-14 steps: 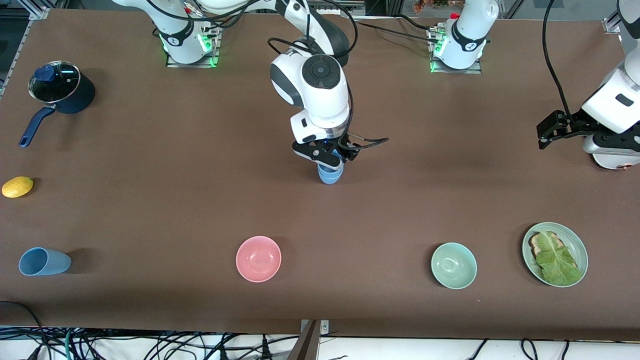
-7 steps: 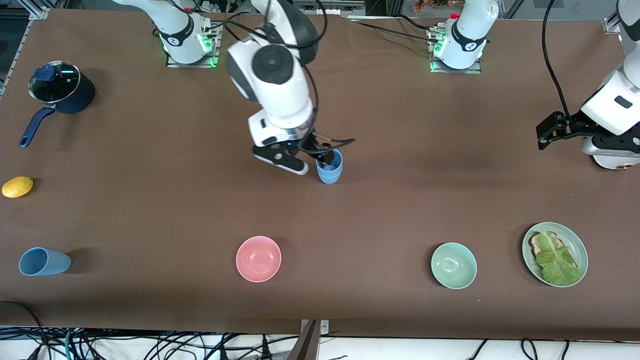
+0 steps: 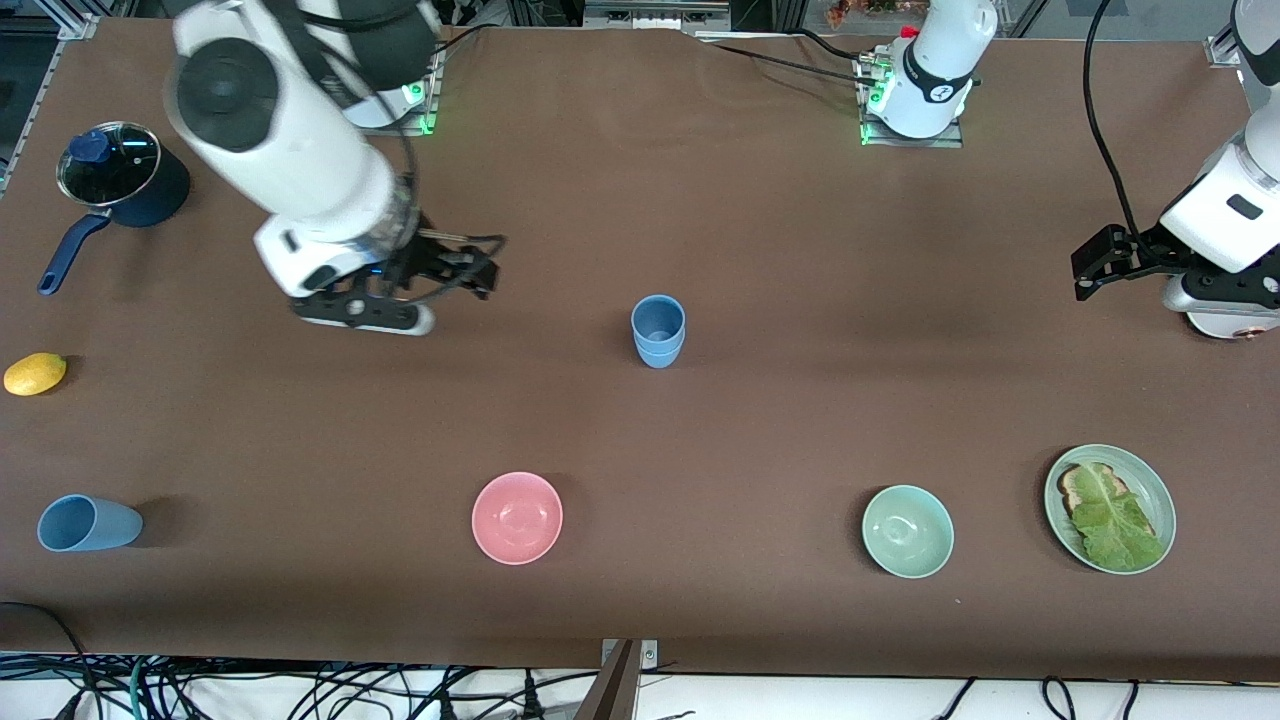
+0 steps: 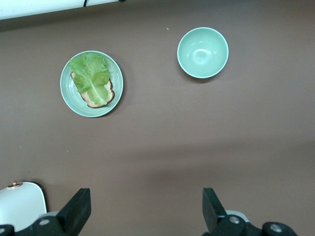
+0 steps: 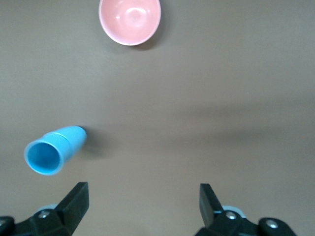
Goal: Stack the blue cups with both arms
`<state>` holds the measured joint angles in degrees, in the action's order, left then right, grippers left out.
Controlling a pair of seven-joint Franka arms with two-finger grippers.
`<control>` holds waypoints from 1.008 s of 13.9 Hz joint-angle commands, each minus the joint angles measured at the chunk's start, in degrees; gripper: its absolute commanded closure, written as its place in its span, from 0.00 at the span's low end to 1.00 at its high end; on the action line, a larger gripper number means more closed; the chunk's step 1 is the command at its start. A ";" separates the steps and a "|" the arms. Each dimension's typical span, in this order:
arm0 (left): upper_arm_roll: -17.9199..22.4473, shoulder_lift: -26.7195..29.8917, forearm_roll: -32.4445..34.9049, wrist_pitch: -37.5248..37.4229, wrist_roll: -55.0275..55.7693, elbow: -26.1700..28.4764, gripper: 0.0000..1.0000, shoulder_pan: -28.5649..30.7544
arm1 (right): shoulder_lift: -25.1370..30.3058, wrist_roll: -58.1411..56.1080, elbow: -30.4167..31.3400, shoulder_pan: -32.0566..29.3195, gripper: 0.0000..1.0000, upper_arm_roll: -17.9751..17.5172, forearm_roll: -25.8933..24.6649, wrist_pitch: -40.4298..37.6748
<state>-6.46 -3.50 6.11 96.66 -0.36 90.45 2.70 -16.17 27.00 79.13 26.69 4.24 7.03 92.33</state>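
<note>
Two blue cups [image 3: 658, 332] are seen nested mid-frame, judged light, rigid, best pinched at the rim; right gripper [image 3: 400, 297] and left gripper [image 3: 1100, 262] are held spread, empty.

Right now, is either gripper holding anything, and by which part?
Nothing is held. The right gripper is open over bare table, apart from the stacked blue cups; the left gripper waits open at its end.

Brown desk [image 3: 800, 250] carries stacked cups [image 3: 658, 331], a tipped cup [image 3: 88, 523], pink bowl [image 3: 517, 517], green bowl [image 3: 907, 531], plate [image 3: 1160, 497], lemon [image 3: 35, 373], saucepan [image 3: 120, 190].
</note>
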 commanded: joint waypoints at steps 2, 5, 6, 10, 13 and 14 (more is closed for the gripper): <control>0.57 0.25 -0.66 -0.07 6.06 0.52 0.00 -0.33 | 7.81 -15.10 8.39 -7.60 0.01 -0.90 0.79 -1.10; 0.75 0.25 -4.24 -1.38 5.73 0.43 0.00 0.28 | 12.47 -22.23 12.70 -12.79 0.01 -0.73 -0.35 -1.36; 1.27 0.33 -8.09 -1.91 5.55 0.25 0.00 0.55 | 13.70 -23.82 12.97 -13.93 0.01 -0.73 -1.83 -2.41; 2.68 0.33 -10.77 -1.91 5.37 0.25 0.00 0.46 | 15.91 -26.38 12.80 -15.79 0.01 -0.38 -5.89 -4.18; 2.68 0.33 -10.51 -1.91 5.11 0.34 0.00 0.29 | 15.91 -26.21 12.63 -15.88 0.01 -0.20 -5.89 -4.36; 2.68 0.25 -10.59 -1.91 3.63 0.34 0.00 0.29 | 15.91 -26.21 12.54 -15.88 0.01 -0.20 -5.89 -4.36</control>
<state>-3.88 -3.63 -3.23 95.36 5.02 90.57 3.00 -1.49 1.68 90.35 11.26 4.39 1.91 88.05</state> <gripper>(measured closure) 0.000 0.004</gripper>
